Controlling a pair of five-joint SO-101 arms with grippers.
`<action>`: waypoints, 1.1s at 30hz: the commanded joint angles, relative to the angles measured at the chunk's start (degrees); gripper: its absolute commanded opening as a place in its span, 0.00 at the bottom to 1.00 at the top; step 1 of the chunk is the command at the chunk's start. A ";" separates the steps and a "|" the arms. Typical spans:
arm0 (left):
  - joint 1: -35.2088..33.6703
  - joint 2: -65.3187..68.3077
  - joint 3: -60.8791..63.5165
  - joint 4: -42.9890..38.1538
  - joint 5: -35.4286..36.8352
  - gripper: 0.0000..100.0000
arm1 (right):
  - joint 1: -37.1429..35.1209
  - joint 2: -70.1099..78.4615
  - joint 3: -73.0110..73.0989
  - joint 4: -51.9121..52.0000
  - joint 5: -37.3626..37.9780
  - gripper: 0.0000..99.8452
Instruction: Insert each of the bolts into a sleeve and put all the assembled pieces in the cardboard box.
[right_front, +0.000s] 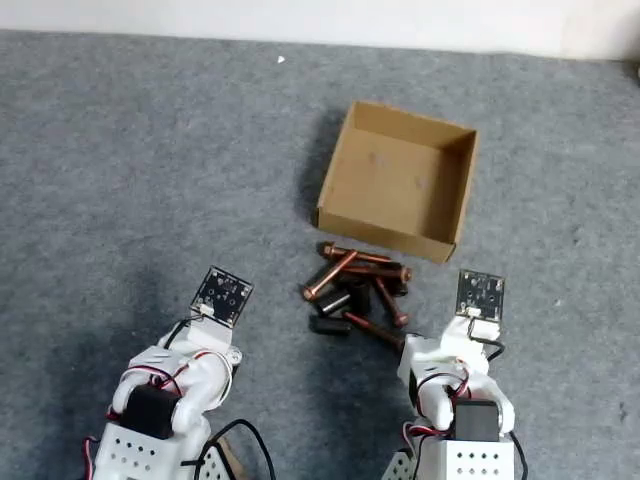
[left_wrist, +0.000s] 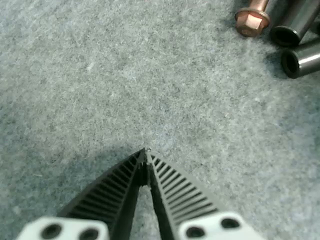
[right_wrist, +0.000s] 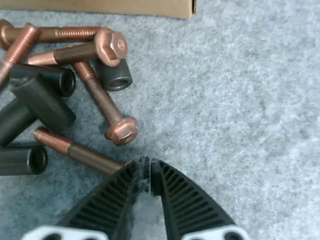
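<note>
left gripper (left_wrist: 145, 152): fingers together, empty | right gripper (right_wrist: 148, 162): fingers together, empty | bolts (right_front: 332, 273) and sleeves (right_front: 330, 325): heaped on worktop (right_front: 150, 150), 6 o'clock of cardboard box (right_front: 385, 232) | handling: likely rigid, weighty, slick, roll-prone; pinch each bolt mid-shank

Closed left hand (left_wrist: 146, 156) over carpet (left_wrist: 125, 75); bolt (left_wrist: 252, 19) beside sleeves (left_wrist: 296, 22).

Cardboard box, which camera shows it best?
The high view: the whole cardboard box sits there, all four walls and its bare floor visible. The right wrist view catches a strip of one wall beyond the bolts. The left wrist view faces carpet, a bolt head and sleeve ends.
</note>
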 joint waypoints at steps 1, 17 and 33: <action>-0.31 -0.22 1.10 0.26 -0.88 0.01 | 0.75 -0.75 7.34 0.31 -0.62 0.01; 4.35 -0.22 1.10 0.26 -0.79 0.01 | 0.40 -0.84 7.34 0.13 -0.53 0.01; -14.73 -0.48 -3.74 -4.84 -0.88 0.01 | 0.40 -0.22 -0.75 -17.36 25.05 0.01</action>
